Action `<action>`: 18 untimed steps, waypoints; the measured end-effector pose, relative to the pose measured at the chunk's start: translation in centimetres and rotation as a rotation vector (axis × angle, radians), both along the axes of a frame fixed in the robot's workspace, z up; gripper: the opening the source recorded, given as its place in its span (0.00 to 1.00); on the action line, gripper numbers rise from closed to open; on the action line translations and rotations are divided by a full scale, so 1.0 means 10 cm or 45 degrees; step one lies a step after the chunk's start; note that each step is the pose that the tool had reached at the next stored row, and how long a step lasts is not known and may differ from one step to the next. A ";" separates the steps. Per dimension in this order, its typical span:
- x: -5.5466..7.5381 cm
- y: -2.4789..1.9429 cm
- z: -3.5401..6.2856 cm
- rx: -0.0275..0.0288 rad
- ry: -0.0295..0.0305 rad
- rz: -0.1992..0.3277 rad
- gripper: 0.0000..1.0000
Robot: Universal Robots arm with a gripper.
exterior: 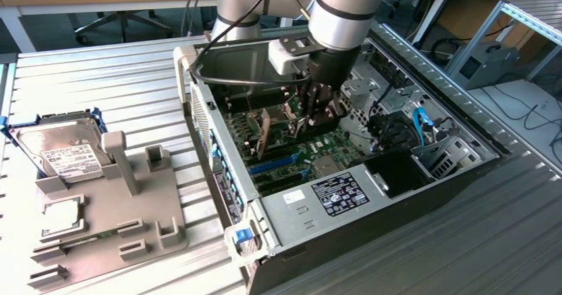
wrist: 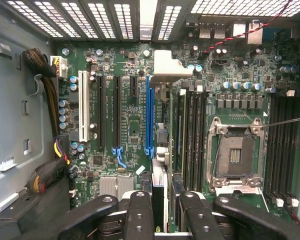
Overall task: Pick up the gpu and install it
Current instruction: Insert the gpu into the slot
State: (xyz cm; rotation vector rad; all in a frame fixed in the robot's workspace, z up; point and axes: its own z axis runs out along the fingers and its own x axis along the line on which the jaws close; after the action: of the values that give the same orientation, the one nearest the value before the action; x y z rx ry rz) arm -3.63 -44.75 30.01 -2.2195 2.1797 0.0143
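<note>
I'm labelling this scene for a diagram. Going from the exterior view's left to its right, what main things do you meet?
Silver boxy hard drive with white label → grey plastic parts holder with upright posts → open black computer case with green motherboard → gripper down inside the case → grey metal-framed box beyond the table.

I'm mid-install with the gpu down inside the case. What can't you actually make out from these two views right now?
- Whether the gpu edge is seated in a slot: wrist view shows it edge-on, its lower edge hidden by the card itself.
- Which slot it lines up with: exterior view, the gripper and arm cover that part of the motherboard.
- The hard drive label text: exterior view, too small.
</note>
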 end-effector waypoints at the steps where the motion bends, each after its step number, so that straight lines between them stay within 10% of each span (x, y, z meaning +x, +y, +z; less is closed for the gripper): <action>1: 0.00 0.000 -0.002 0.0000 0.0000 0.000 0.26; 18: -0.01 -0.003 -0.038 0.0001 -0.0001 0.000 0.26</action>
State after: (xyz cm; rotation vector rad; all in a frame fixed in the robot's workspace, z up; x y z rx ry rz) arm -3.76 -44.78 29.63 -2.2194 2.1796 0.0143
